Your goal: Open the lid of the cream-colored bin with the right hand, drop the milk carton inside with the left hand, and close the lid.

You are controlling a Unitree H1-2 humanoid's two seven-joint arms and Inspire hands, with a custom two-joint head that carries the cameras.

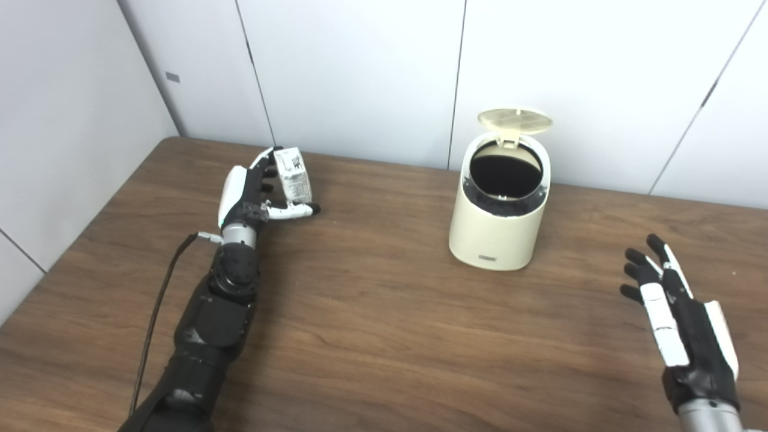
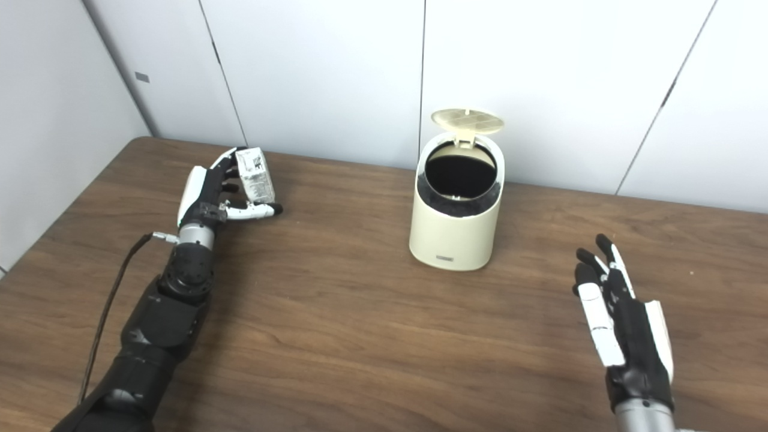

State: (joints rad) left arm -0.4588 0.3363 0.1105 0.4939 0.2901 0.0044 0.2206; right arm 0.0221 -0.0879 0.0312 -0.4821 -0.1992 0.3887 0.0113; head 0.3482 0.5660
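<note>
- The left hand [image 1: 252,192] is open around the milk carton [image 1: 293,174]; the fingers are behind it and the thumb lies under its front, near the far left part of the table.
- The right hand [image 1: 681,318] holds nothing; its fingers are spread and it is well apart from the bin, at the right.
- The cream-colored bin [image 1: 497,231] stands between the hands, its lid [image 1: 515,120] raised upright.
- The table [image 1: 372,324] is brown wood; white wall panels [image 1: 354,72] are behind.

Black-and-white robot hand [image 1: 255,192] on silver wrist, black arm [image 1: 204,342], thin black cable [image 1: 157,306].
</note>
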